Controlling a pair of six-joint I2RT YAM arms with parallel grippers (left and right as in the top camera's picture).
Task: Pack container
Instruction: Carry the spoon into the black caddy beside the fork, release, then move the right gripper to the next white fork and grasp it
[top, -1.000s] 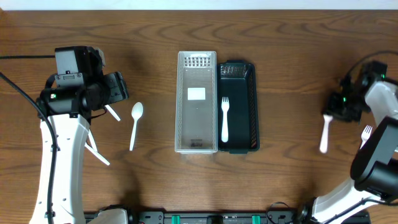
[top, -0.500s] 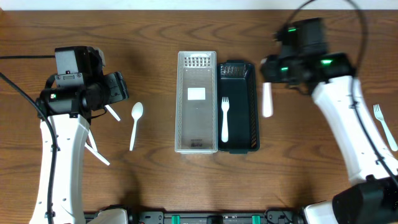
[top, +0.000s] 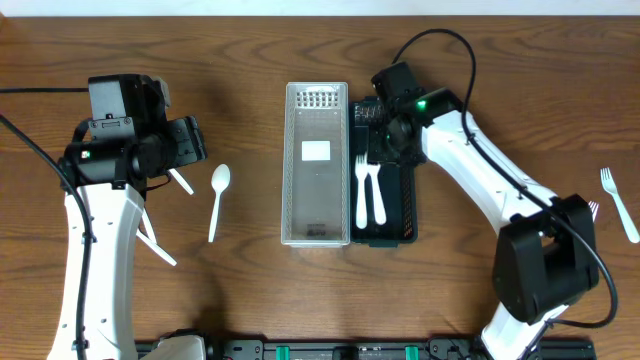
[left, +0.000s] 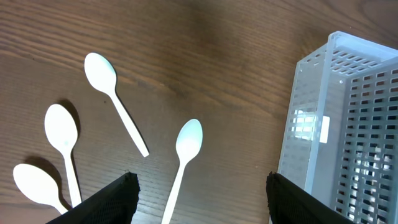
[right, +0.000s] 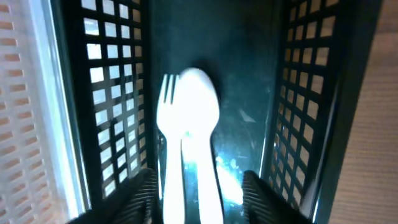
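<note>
A clear slotted container (top: 316, 230) and a black basket (top: 404, 170) stand side by side at mid-table. In the basket lie a white fork (top: 361, 195) and a second white utensil (top: 378, 198) with a rounded head, side by side. The right wrist view shows the fork (right: 168, 162) and the rounded utensil (right: 199, 106) on the basket floor. My right gripper (top: 388, 135) hangs over the basket's far end, its fingers (right: 205, 199) open above the two utensils. My left gripper (top: 188, 140) is open and empty (left: 199, 208) above a white spoon (top: 217, 200) (left: 186, 143).
More white spoons lie by the left arm (left: 102, 71) (left: 60, 127) (left: 31, 180). Two white forks (top: 618, 200) lie near the table's right edge. The clear container (left: 348, 124) is to the right of the left gripper.
My right arm swung from the far right to the black basket with a white utensil. That utensil now lies in the basket beside the fork. The left arm has not moved.
</note>
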